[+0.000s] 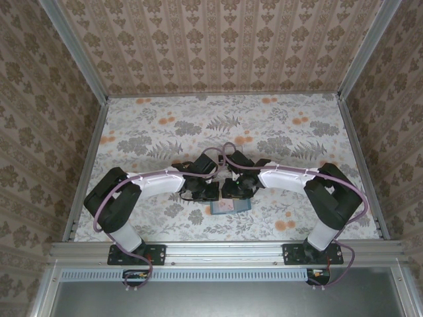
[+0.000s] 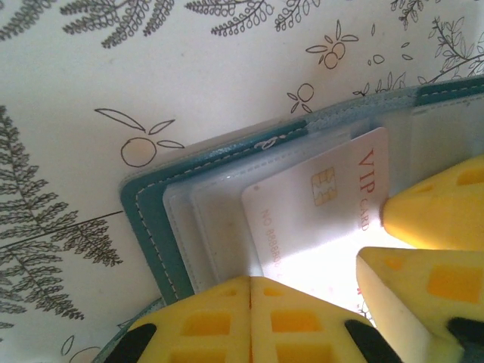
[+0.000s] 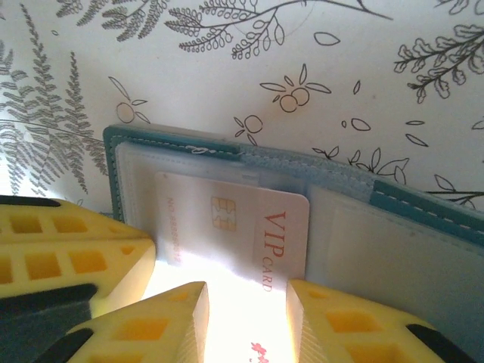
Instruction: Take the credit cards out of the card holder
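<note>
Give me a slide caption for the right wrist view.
Right gripper open above a VIP credit card on the open teal card holder.

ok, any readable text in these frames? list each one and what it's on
"VIP": large red capitals on the pale pinkish-white rectangular card sitting in the teal soft bifold holder.
"CARD": smaller red capitals next to it, same card.
"NO": start of a printed number line along the card's edge; the digits after it are too blurred to read.
Small red marks at the card's near end: unreadable.
</note>
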Available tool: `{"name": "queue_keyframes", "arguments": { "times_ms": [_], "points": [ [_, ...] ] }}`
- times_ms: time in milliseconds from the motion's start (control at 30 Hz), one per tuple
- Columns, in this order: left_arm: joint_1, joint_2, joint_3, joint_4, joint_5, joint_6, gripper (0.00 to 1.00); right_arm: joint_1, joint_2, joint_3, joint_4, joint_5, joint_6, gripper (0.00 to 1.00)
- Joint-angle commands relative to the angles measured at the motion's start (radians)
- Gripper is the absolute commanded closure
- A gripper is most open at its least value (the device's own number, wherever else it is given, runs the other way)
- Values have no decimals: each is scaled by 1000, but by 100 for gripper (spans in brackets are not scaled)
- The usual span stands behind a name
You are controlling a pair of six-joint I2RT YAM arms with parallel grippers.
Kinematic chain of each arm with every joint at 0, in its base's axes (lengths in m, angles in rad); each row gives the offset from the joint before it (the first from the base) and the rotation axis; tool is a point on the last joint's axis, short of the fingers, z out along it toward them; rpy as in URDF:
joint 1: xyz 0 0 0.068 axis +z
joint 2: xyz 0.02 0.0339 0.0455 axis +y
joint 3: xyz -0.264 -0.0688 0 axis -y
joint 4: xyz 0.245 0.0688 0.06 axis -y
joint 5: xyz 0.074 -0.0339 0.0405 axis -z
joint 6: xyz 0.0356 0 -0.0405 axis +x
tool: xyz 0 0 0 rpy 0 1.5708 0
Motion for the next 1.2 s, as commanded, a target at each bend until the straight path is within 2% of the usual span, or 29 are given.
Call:
{"name": "queue_keyframes", "arguments": {
  "times_ms": [0,300,600,867,1167],
  "points": [
    [5,-6,5,-52,-15,25,93,-7,-45,-13,-34,-3,17,66],
    [-22,1,51,-53,0,17,93,-33,-26,-35,-41,1,-10,67],
    [-27,52,42,-40,6,17,93,-50,1,-75,37,-80,-8,72],
    [-26,94,39,-77,-25,38,93,-62,-29,-120,134,-160,29,76],
    [-26,94,38,-83,-28,38,93,-64,-90,-132,138,-170,48,84]
  ]
}}
